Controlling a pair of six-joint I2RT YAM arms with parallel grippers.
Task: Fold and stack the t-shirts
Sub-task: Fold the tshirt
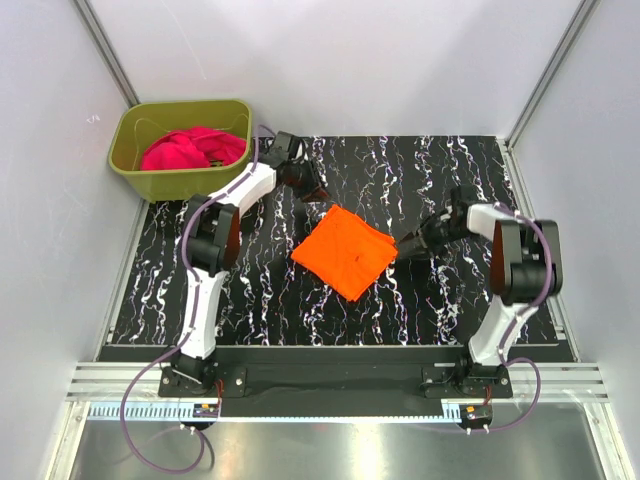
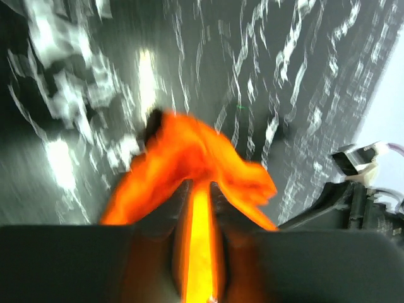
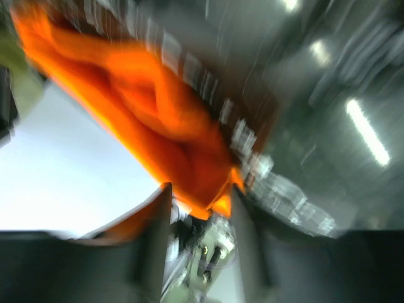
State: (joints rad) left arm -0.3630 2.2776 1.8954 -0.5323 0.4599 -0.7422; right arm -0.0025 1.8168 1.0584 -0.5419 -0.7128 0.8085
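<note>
The orange t-shirt (image 1: 345,250) lies folded into a rough square in the middle of the marbled black table (image 1: 450,300). My left gripper (image 1: 312,190) is at its far corner. In the left wrist view its jaws (image 2: 201,183) stand a little apart, and orange cloth (image 2: 189,145) runs between them and bunches up ahead of the tips. My right gripper (image 1: 405,243) is at the shirt's right edge. Its jaws (image 3: 199,196) are apart, with the cloth's edge (image 3: 145,107) hanging just at the tips. The magenta t-shirt (image 1: 190,148) sits crumpled in the tub.
The olive-green tub (image 1: 130,165) stands at the table's back left corner, just left of my left arm. White walls close in the table on three sides. Both wrist views are motion-blurred.
</note>
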